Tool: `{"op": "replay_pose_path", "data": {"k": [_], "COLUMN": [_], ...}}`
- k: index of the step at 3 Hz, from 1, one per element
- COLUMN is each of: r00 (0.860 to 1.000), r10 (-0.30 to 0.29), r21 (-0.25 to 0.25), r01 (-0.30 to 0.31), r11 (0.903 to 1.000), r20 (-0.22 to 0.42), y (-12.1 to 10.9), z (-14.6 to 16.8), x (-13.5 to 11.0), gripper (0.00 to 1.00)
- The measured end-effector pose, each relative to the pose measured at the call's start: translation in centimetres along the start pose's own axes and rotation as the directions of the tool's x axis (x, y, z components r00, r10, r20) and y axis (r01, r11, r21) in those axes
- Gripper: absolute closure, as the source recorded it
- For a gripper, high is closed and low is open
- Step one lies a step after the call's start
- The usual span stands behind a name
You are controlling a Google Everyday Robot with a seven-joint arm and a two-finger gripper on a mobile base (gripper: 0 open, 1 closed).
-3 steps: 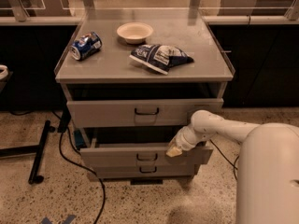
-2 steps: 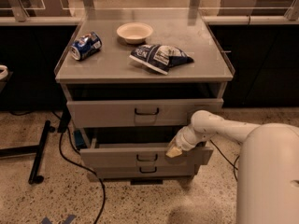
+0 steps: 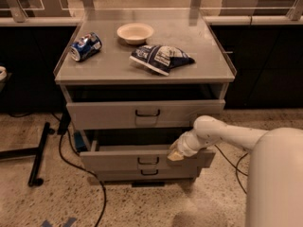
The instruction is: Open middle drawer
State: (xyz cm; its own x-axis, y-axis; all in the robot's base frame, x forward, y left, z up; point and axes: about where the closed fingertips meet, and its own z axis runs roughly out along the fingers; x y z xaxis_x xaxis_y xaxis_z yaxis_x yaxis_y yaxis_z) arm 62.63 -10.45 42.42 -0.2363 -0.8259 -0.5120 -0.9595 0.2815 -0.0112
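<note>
Our gripper (image 3: 176, 154) sits against the front panel of the middle drawer (image 3: 113, 160), just right of its loop handle (image 3: 148, 160), likely to draw it outward. We cannot tell whether the gripper is open or closed. The drawer already stands partly out.

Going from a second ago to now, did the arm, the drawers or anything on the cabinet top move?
Only the arm shifted slightly. The gripper stays at the front of the middle drawer, to the right of its handle, and that drawer is pulled partly out just as before. The can, the bowl and the bag on top lie where they were.
</note>
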Motion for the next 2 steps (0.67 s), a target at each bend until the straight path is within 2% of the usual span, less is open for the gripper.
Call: {"op": "replay_pose_path", "data": {"k": [1,2], "r00": [1.000,0.999], "r10": [0.000,-0.023], "r21": [0.000,0.004], "r01": [0.000,0.023], "r11": [1.0000,0.9997], "r20": [0.000,0.034], "y": [-0.1,2.4], "z": [-0.3,-0.5], "x": [0.0,0.7], "gripper": [0.35,0.12]}}
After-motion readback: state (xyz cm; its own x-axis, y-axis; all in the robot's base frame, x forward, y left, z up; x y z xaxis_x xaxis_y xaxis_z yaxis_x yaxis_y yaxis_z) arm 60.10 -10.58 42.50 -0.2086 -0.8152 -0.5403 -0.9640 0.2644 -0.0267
